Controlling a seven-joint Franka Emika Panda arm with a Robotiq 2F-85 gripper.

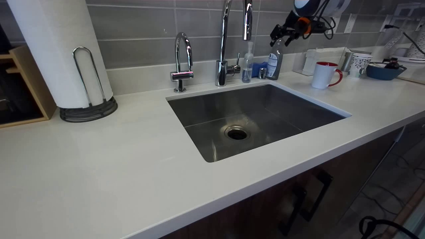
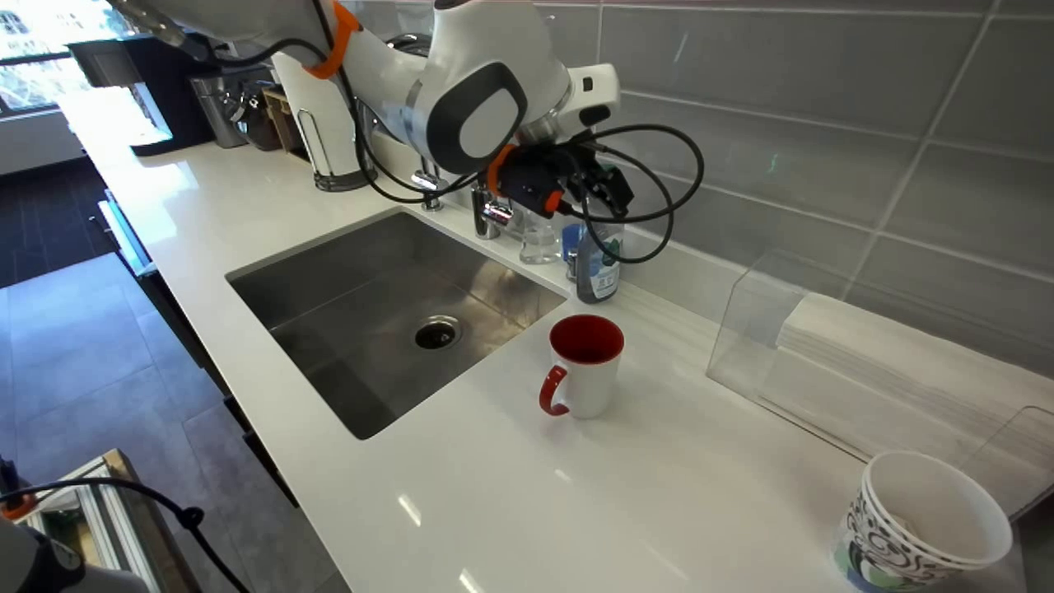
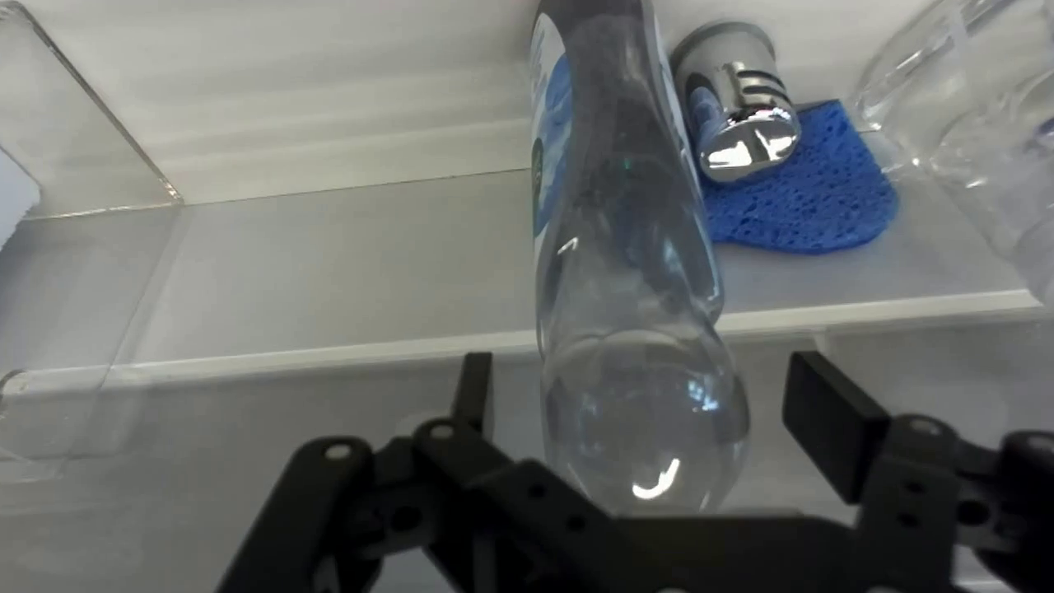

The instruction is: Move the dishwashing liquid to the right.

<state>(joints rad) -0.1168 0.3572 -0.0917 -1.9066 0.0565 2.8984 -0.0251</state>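
The dishwashing liquid [image 1: 275,63] is a tall translucent bottle with a blue and white label. It stands upright on the counter behind the sink's corner, and also shows in an exterior view [image 2: 597,276]. In the wrist view the bottle [image 3: 622,222] runs down between the fingers, its clear rounded upper part nearest the palm. My gripper [image 3: 646,412] is open, one finger on each side of the bottle's upper part, with a visible gap on both sides. In an exterior view the gripper [image 1: 280,42] is at the bottle's top. The bottle's cap is hidden.
A white mug with red inside [image 1: 323,75] stands near the bottle. Beside the bottle are a chrome fitting [image 3: 737,107], a blue sponge [image 3: 811,193] and a clear pump bottle [image 1: 247,66]. A tall faucet [image 1: 223,49], the sink [image 2: 329,395] and a clear napkin holder [image 2: 741,329] surround it.
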